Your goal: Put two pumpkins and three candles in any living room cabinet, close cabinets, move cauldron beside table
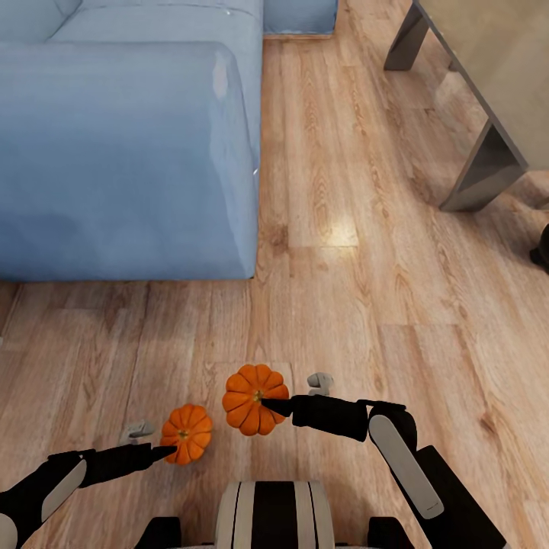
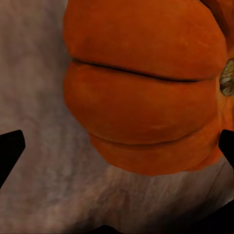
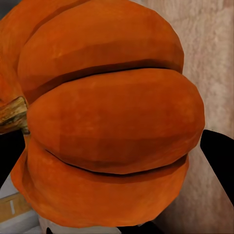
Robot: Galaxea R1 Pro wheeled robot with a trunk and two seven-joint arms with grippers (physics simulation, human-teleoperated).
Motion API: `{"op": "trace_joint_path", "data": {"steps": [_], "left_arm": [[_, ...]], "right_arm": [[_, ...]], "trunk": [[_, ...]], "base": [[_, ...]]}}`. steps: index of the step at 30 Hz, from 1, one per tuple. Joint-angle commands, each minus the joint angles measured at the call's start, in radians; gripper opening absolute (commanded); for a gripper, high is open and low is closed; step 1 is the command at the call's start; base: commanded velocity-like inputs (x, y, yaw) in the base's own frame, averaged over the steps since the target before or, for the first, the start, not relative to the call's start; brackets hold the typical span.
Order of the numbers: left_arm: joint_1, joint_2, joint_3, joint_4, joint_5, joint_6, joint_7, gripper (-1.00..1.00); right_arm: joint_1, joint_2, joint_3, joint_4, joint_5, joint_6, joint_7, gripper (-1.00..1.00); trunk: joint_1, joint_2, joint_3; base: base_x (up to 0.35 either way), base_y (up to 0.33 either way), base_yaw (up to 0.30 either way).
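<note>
Seen from the robot's head, a wood floor (image 1: 335, 252) fills the middle of the scene. A pale blue sofa (image 1: 126, 137) occupies the area from 9 to 12 o'clock. The grey table (image 1: 476, 99) sits at 1 to 2 o'clock, showing a glossy top and two blocky legs. A dark shape, too cut off to identify, touches the edge at 3 o'clock. Close to the robot, toward 6 o'clock, two orange pumpkins appear just apart from each other. The left pumpkin (image 1: 186, 433) sits at about 7 o'clock, with the left gripper (image 1: 163, 452) at its near side; the dark fingertips meet the pumpkin's lower edge. In the left wrist view this pumpkin (image 2: 146, 92) looms large between two dark fingertips (image 2: 9, 151) set wide apart at either side; whether they press on it cannot be told. The right pumpkin (image 1: 255, 399) is nearer 6 o'clock, slightly farther from the robot, with the right gripper (image 1: 273, 406) reaching in from the right and its tip at the stem. In the right wrist view that pumpkin (image 3: 107, 122) fills the space between the spread fingertips (image 3: 219, 161), stem toward one side; a firm hold cannot be confirmed. Two small grey wrist parts, one (image 1: 138, 432) left of the left pumpkin and one (image 1: 320, 381) right of the right pumpkin, stand up beside them.
</note>
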Motion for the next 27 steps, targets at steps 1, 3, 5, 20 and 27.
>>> {"op": "trace_joint_path", "data": {"steps": [1,3,5,20,27], "left_arm": [[-0.001,0.001,0.003,0.000,0.000,0.000,0.016,1.00],[-0.001,0.001,0.003,0.000,0.001,0.000,0.016,1.00],[-0.001,0.001,0.003,0.000,0.001,0.000,0.015,1.00],[-0.001,0.005,0.004,0.000,0.003,0.000,0.014,1.00],[-0.001,0.005,0.004,0.000,0.003,0.000,0.015,1.00]], "right_arm": [[0.000,-0.001,0.000,0.000,0.005,0.002,0.006,-1.00],[0.000,-0.001,0.000,0.000,0.005,0.002,0.006,-1.00],[0.000,-0.001,0.000,0.000,0.005,0.002,0.006,-1.00],[0.000,-0.001,0.000,0.000,0.005,0.002,0.006,-1.00],[-0.001,-0.001,0.000,0.000,0.005,0.002,0.006,-1.00]], "trunk": [[0.000,0.000,-0.004],[0.001,-0.001,-0.012],[0.001,-0.001,-0.012],[0.001,-0.001,-0.012],[0.001,-0.001,-0.012]], "base": [[0.000,0.000,0.000],[0.000,0.000,0.000],[0.000,0.000,0.000],[0.022,0.000,0.000],[0.048,0.000,0.000]]}}
